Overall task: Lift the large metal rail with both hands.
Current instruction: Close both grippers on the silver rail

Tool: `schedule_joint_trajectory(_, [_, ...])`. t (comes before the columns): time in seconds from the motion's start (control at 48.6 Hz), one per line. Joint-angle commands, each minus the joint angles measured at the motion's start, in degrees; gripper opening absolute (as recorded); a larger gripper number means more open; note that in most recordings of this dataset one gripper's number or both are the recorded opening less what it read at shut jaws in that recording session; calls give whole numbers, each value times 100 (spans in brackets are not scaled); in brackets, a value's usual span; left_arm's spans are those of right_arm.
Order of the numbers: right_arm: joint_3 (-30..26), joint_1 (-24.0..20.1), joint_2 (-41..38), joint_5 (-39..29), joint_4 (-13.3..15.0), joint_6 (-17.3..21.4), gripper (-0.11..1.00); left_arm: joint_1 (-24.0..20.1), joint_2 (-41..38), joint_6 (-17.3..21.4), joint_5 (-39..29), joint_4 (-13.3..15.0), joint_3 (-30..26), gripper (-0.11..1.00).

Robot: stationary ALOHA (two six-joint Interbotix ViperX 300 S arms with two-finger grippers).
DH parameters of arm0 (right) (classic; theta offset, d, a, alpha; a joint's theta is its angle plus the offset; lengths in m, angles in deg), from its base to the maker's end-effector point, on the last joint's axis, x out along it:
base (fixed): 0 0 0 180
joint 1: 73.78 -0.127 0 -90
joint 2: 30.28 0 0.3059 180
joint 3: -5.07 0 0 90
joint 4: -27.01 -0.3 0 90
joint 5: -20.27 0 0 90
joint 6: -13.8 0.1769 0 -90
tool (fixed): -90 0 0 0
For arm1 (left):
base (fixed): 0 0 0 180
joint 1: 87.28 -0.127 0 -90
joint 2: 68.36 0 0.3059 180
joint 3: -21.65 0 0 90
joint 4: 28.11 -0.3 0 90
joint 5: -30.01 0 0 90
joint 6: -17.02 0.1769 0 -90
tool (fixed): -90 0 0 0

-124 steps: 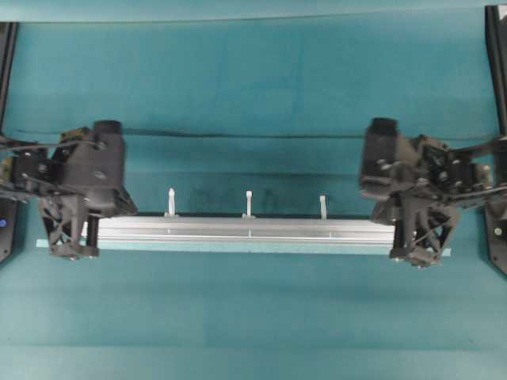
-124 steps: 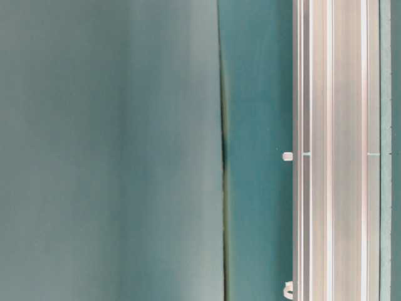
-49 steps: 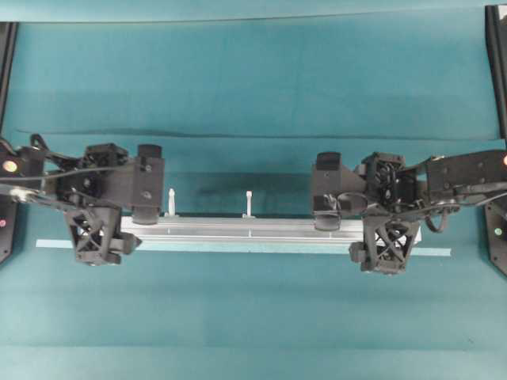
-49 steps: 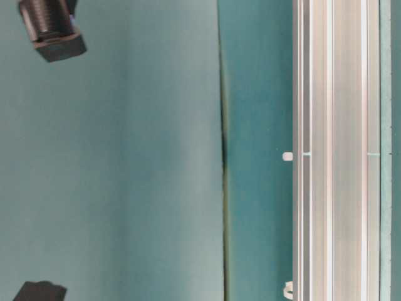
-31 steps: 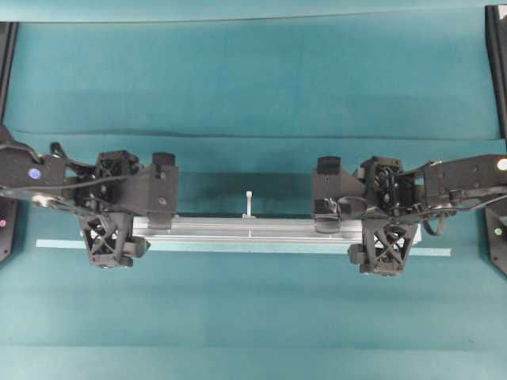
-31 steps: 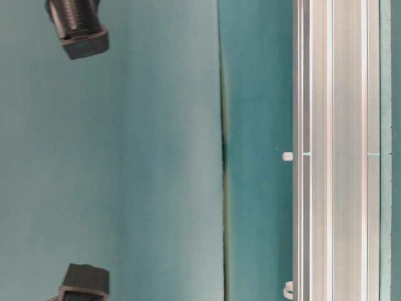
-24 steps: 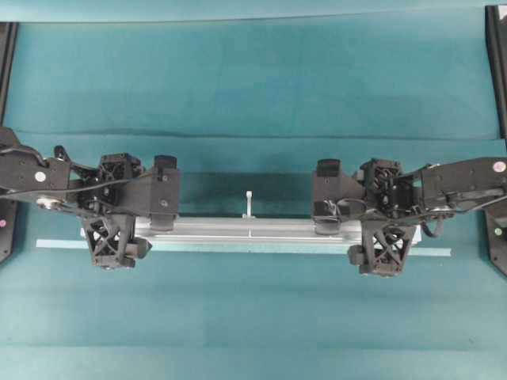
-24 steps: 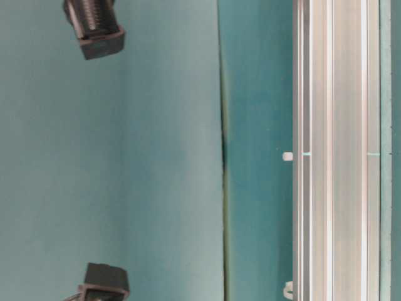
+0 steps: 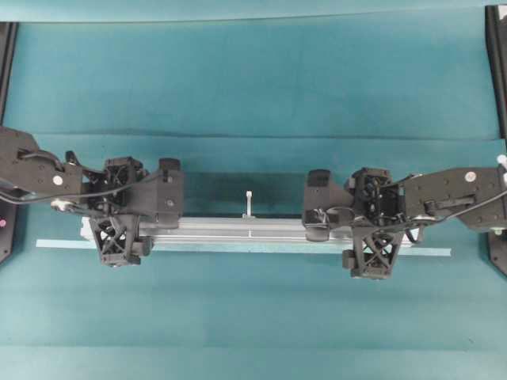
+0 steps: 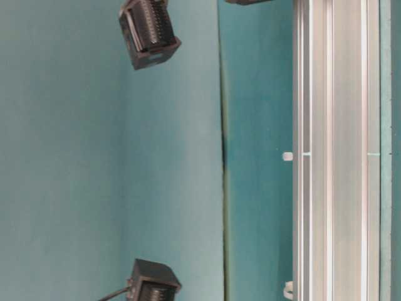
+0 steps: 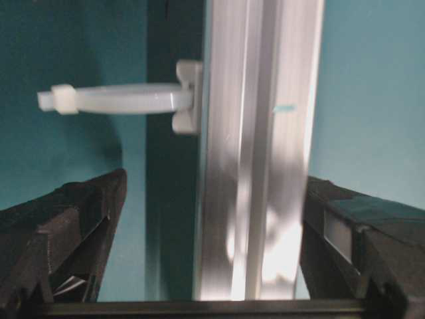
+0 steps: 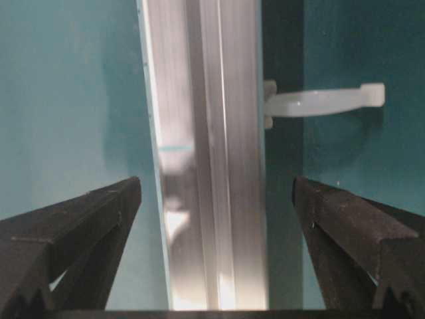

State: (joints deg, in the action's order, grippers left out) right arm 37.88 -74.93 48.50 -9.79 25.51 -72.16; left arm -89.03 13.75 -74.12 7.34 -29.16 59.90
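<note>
My left gripper (image 11: 206, 266) is spread wide, one finger on each side of the large metal rail (image 9: 245, 229), and my right gripper (image 12: 216, 266) stands the same way further along it. In both wrist views the fingertips (image 12: 99, 212) show teal cloth between themselves and the metal, so neither hand grasps anything yet.

I judge this to be the straddling step, just before the grasp: the rail lies flat on the teal table (image 9: 253, 79), running left to right in the overhead view, with the left gripper (image 9: 119, 237) near one end and the right gripper (image 9: 372, 249) toward the other. Next I need to close both hands on the rail at about the same time, squarely across its width, and only then raise them together and level (a lopsided lift would probably tip the bar).

Counting: one rail, two grippers. Of the white pegs, only the middle peg (image 9: 249, 202) shows from overhead; each wrist view shows one more, a left-hand peg (image 11: 119, 98) and a right-hand peg (image 12: 322, 101), making three. One thin pale strip (image 9: 59, 244) lies under the rail's near edge.
</note>
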Motion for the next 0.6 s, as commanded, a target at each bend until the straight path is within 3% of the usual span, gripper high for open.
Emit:
schedule_joint_trajectory(0.0, [-18,-18,-97,62,9,-44,97,0,9,-9,70,-9,-26,94])
schedule_joint_trajectory(0.391, [-35,9,-114,44,9,-18,94,0,9,9,167,-9,-18,90])
schedule_joint_trajectory(0.473, [-44,9,-123,35,18,-18,81,18,18,0,185,-9,-18,77])
schedule_joint_trajectory(0.576, [-44,9,-132,35,9,-35,52,44,26,9,237,-18,-18,49])
